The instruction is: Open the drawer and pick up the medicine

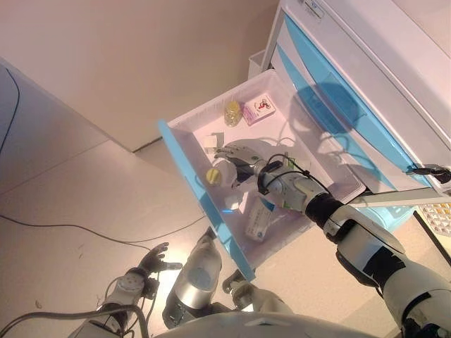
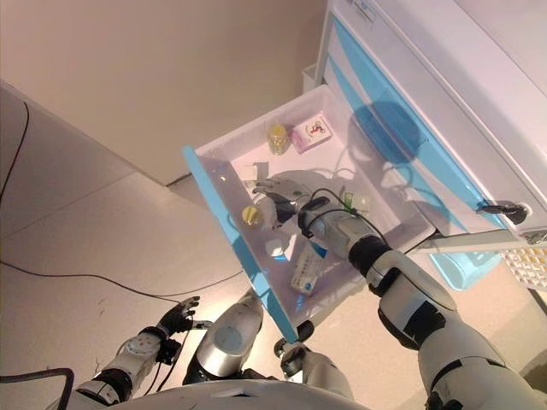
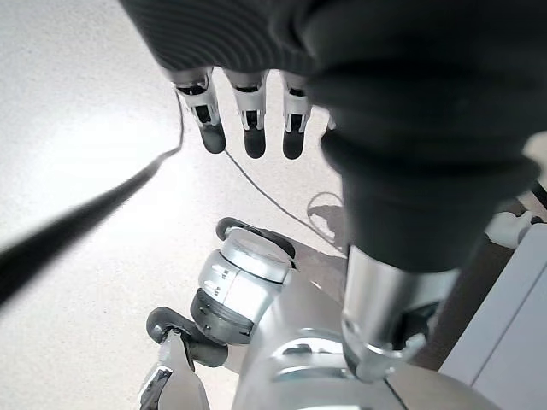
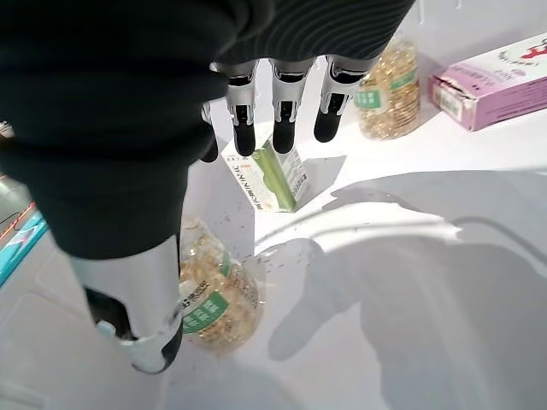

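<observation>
The drawer (image 1: 201, 198), white inside with a blue front, stands pulled open. My right hand (image 1: 243, 156) is inside it, open with fingers straight, just above a bottle of yellow capsules (image 4: 218, 299) lying on its side; the thumb (image 4: 141, 307) is beside the bottle and nothing is gripped. The bottle's yellow cap (image 1: 213, 174) faces the drawer front. A small white-and-green box (image 4: 273, 179) lies under the fingertips. A second capsule bottle (image 1: 232, 113) and a pink box (image 1: 258, 109) sit at the drawer's far end. My left hand (image 1: 151, 260) hangs open over the floor.
A blue-and-white box (image 1: 259, 222) lies in the drawer near its front. The white cabinet (image 1: 338, 105) with closed blue drawers rises to the right. A small white bin (image 1: 256, 63) stands by the wall behind it.
</observation>
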Controlling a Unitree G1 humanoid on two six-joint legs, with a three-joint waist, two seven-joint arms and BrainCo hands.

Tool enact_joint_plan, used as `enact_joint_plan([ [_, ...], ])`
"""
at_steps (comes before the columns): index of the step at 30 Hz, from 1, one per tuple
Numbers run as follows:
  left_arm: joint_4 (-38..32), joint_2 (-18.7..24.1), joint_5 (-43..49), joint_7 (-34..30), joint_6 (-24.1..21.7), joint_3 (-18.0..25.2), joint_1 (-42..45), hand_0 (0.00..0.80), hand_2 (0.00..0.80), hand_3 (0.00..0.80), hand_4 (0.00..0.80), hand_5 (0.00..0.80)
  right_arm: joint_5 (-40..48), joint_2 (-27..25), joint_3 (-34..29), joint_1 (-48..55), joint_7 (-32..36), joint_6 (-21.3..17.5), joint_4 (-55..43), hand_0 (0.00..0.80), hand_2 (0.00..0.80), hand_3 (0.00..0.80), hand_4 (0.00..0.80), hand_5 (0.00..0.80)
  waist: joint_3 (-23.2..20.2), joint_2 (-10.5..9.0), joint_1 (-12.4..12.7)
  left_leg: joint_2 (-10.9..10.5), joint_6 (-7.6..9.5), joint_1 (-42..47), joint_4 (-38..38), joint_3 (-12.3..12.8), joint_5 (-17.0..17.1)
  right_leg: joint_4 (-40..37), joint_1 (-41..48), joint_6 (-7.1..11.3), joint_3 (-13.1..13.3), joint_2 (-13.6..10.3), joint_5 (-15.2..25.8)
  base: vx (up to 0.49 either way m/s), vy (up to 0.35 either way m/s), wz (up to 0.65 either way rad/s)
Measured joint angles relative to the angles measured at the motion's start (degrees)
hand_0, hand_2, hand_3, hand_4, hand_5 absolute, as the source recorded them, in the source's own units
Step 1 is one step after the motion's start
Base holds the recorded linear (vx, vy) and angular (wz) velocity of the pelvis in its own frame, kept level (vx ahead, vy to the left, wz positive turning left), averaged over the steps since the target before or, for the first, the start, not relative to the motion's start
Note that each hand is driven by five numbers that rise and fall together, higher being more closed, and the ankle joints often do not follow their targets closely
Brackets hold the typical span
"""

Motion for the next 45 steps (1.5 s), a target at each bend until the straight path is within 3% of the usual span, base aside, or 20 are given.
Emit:
enact_joint_plan([
  [45,-1.13,-0.01,-1.7,-0.17,-1.06,0.0,-0.02,0.0,0.0,0.0,0.0,0.0,-2.81,2.19,1.72,-0.5,1.46,-0.06,0.0,0.0,0.0,0.0,0.0,0.0,1.34,1.15,0.55,-0.01,-0.03,-1.76,0.04,0.02,0.1,0.19,-1.87,0.0,0.14,-0.08,0.0,0.0,0.0,0.0],
])
